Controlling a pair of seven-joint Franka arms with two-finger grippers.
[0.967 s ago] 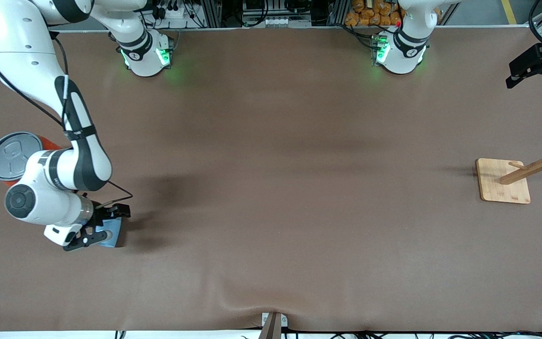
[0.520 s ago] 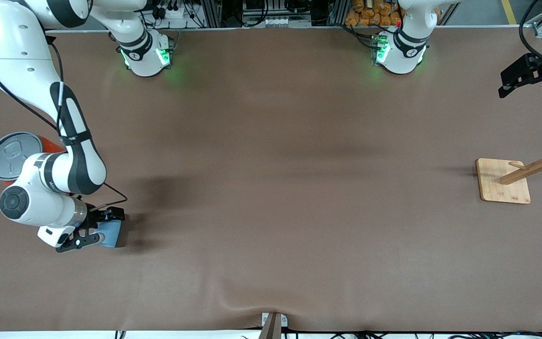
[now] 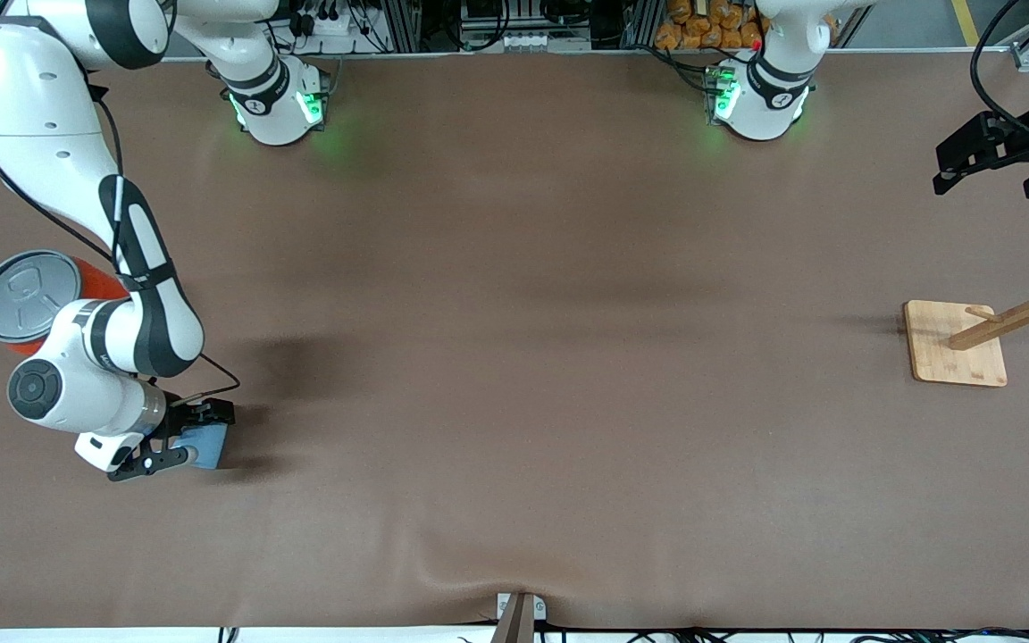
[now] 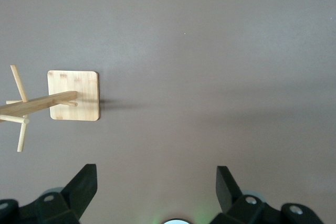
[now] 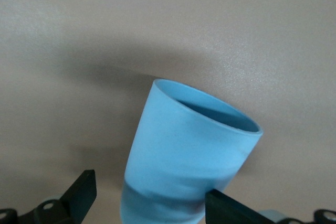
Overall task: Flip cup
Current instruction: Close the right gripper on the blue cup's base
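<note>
As the cup (image 3: 204, 444) lay between its spread fingers, the right gripper (image 3: 177, 439) was positioned to grasp it.
The left gripper (image 3: 988, 165), also spread and empty, waited high over the table (image 3: 514, 357).

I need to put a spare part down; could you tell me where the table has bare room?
The wide brown stretch between the cup and the wooden rack is bare. It is crowded at the right arm's end, where the right tool flanks the cup beside the orange can.
</note>
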